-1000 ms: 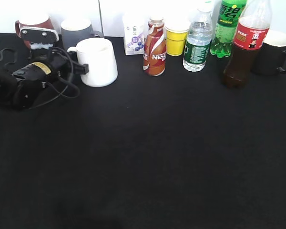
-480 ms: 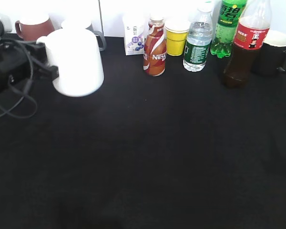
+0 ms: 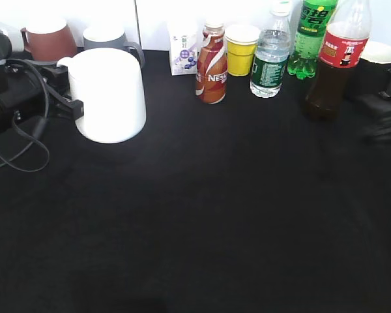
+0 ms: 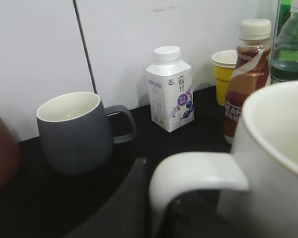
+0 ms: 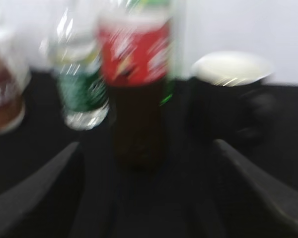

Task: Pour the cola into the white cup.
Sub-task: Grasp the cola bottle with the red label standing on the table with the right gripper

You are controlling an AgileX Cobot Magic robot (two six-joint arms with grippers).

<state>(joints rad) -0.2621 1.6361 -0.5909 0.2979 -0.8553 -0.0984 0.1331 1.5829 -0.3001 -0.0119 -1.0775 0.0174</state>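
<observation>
White ceramic fills your exterior view at nine o'clock: the cup [image 3: 109, 94] hangs well above the black table [image 3: 202, 222], its handle taken by the left gripper [image 3: 70, 104]. The cola [image 3: 335, 62] stands upright at two o'clock, cap on, beside the black mug [image 3: 376, 72]. A dark blur at three o'clock is likely your right arm, too smeared to read.

In the left wrist view, the cup's handle [image 4: 196, 173] lies at six o'clock with a dark finger [image 4: 121, 208] against it, so the fingers look clamped on the handle. The grey mug [image 4: 74, 131] is at nine o'clock, the milk carton [image 4: 170, 91] at twelve.

In the right wrist view, badly blurred, the cola [image 5: 136, 84] stands at twelve between two spread fingers [image 5: 37, 191], apart from both; the gripper [image 5: 144, 193] is released.

You seem to be at the staging step: cup in hand, bottle not yet grasped. Next you'd need to close on the bottle below its label, then deal with the cap.
</observation>
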